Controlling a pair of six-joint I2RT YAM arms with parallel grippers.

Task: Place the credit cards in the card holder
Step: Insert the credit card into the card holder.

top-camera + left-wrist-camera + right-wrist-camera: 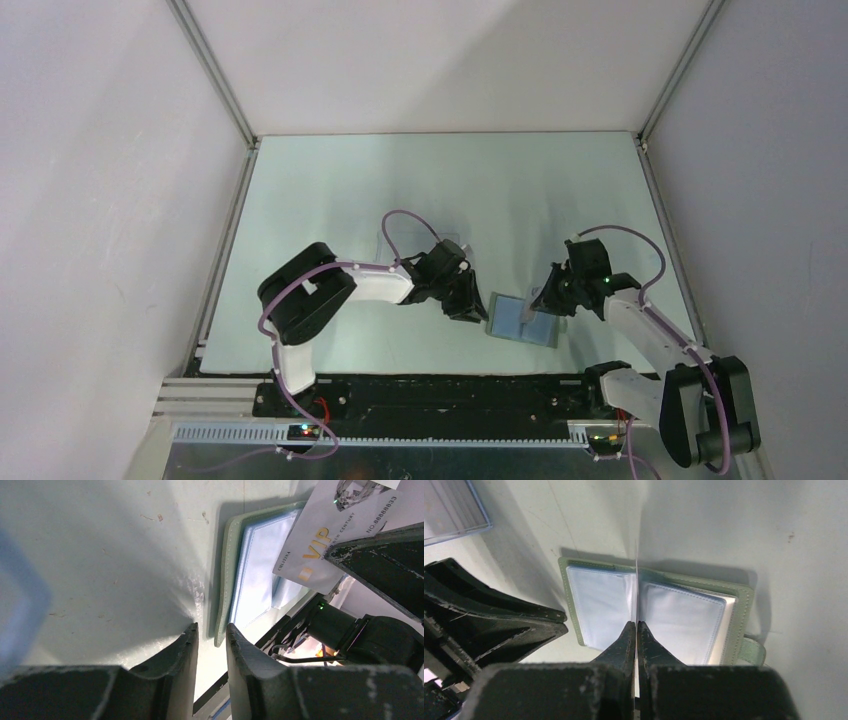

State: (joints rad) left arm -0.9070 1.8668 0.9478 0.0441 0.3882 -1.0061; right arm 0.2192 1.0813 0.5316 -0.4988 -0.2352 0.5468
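Here's the counter [330, 200], a pale mint sheet, boxed in by plain white walls [100, 200] on three sides with bare metal posts [215, 70] running up the back corners; along the near edge sits a black strip and a perforated metal rail [430, 435] where both arms are bolted. Up close from the left wrist the surface shows small specks and scuffs [150, 517], and soft shadows pool around the arms.

Right of centre on the counter, towards the near edge, the card holder [522, 320] lies flat and open, light-blue sleeves up, green-grey rim all round, its strap tab [751, 652] sticking out midway along its right side. The right tool [637, 624] is pinched tight on a credit card [325, 540], white with gold "VIP" lettering; the right wrist sees that card edge-on, upright, right over the fold of the holder; whether its lower edge touches the sleeves, I cannot tell.

The left tool [211, 627] sits low just beside the holder's left rim; jaws a narrow gap apart, nothing between them, the holder's near corner, counter and black strip showing through. A clear case [449, 510] rests further back on the counter, apart from the holder.
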